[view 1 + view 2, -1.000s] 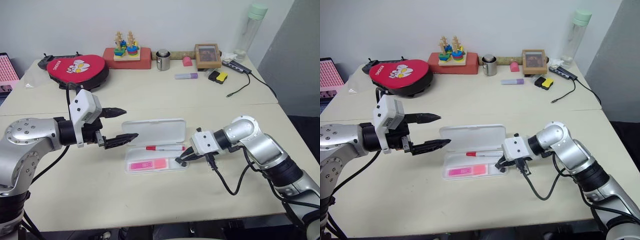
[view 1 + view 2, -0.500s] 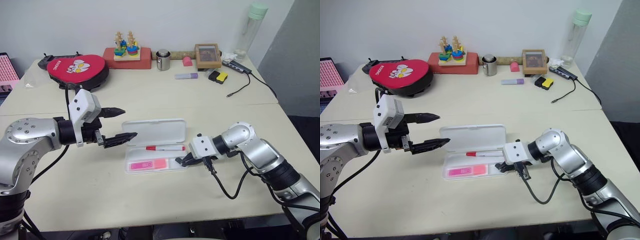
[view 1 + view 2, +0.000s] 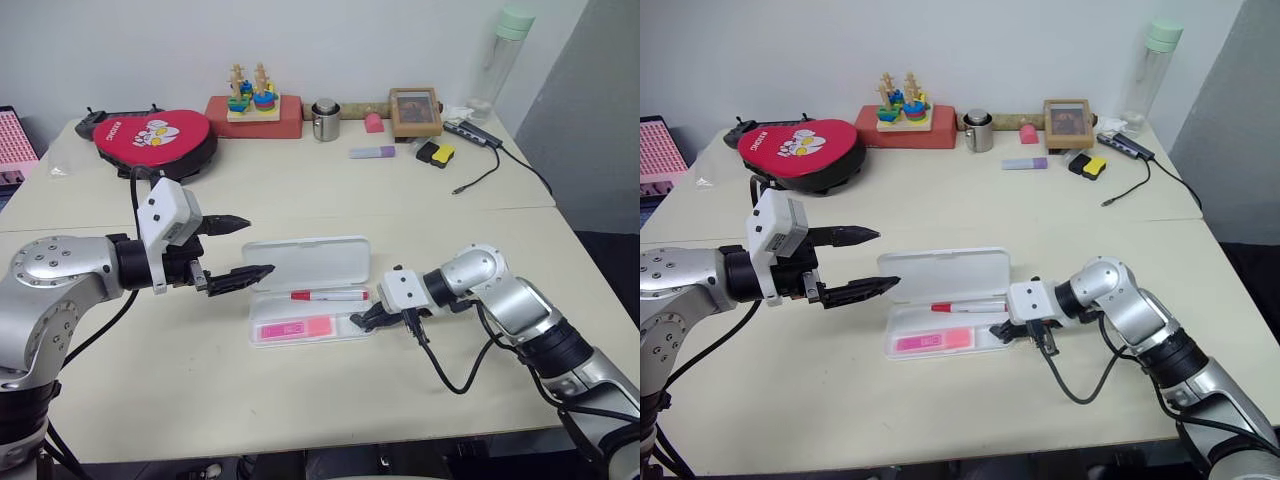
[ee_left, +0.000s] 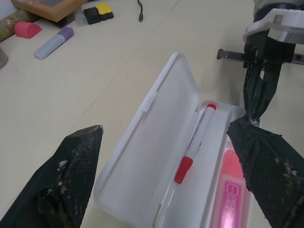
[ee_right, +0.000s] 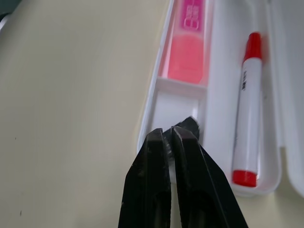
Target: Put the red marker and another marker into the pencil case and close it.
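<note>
I've got both pens already in the pencil case (image 3: 305, 290), which lies open on the table (image 3: 300, 400) between my two arms, lid folded back flat toward the far side. The red marker (image 3: 330, 296) lies in the long slot next to the hinge, and the pink highlighter (image 3: 293, 329) sits in the near compartment, toward the left end of the tray. So, as I read it, the only jobs left are placing one more small item and closing the lid. My right gripper (image 3: 365, 319) has its fingers pressed together with a small black item between them, and its tips are down at the right end of the tray, at or just inside the small end compartment; I can't tell from the wrist camera whether they touch the plastic. I take that posture as setting the item into that compartment. My left gripper (image 3: 245, 247) hangs spread wide and empty, just off the left end of the case and a little above it, one finger roughly level with the back edge of the lid. That looks to me like the ready position for hooking the lid's far edge and swinging it forward. The risk I see is the closed right fingers sitting in the lid's path.
</note>
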